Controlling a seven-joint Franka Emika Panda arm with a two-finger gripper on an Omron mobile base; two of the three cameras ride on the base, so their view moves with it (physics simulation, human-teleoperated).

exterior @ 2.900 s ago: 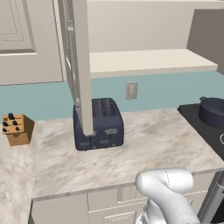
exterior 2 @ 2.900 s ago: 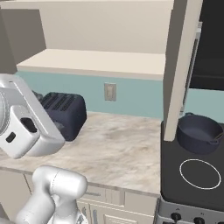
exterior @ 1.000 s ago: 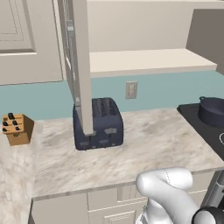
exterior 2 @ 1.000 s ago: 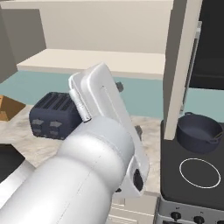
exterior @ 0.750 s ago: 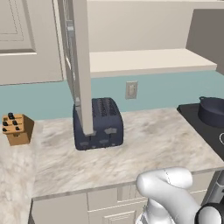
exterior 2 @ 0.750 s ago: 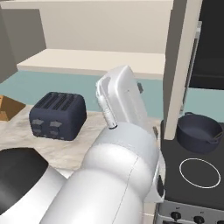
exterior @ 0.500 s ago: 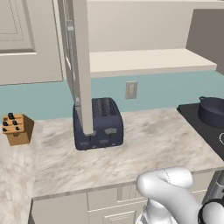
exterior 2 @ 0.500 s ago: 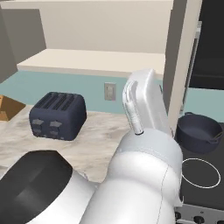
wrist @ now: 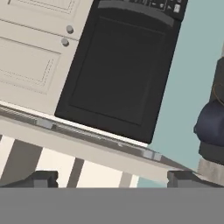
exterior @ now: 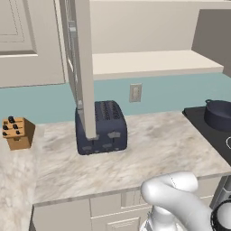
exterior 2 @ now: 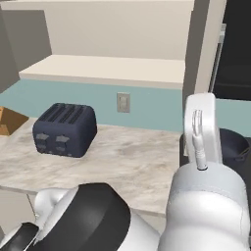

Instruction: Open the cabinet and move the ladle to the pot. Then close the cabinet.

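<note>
While the gripper point(wrist: 112, 178) gapes empty, one pot point(exterior: 219, 114) and one toaster point(exterior: 102, 127) stand apart.

One toaster point(exterior: 101, 127), surface centre; one knife block point(exterior: 16, 132) at 9 o'clock; one pot point(exterior: 218, 114) at 3 o'clock; one wall outlet point(exterior: 135, 92); two open cabinet doors point(exterior: 84, 67).

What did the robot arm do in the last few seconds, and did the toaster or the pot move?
The white arm swung across the right base view, from the left edge over toward the pot, and now rises in front of it. The tool stands open with nothing in it. The toaster, the pot, the knife block and the open cabinet doors stayed put.
</note>
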